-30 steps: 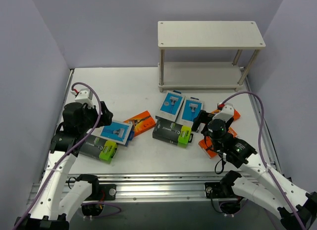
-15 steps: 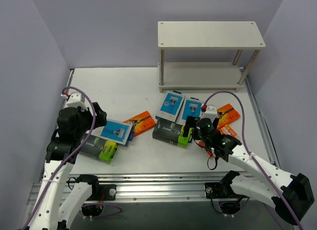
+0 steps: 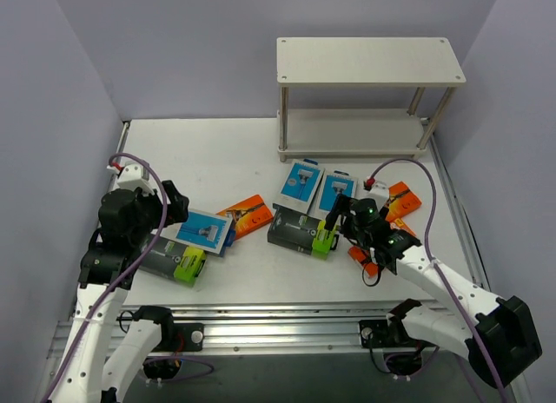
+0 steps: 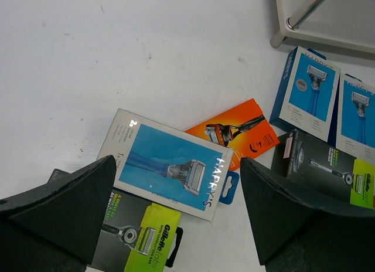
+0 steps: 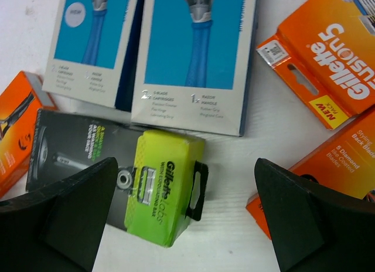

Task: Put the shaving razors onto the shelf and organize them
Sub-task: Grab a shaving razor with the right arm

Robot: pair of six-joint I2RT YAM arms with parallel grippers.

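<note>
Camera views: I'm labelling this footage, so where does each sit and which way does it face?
Top external: above and behind the arm bases, facing down and forward across the table to the shelf; the left arm and right arm show.
Left wrist: on the left wrist, facing down at a light blue pack; the open left tool frames the bottom corners.
Right wrist: on the right wrist, facing down at a black pack with a lime-green end; the open right tool shows.
Shared: both wrist views show that black pack.
</note>
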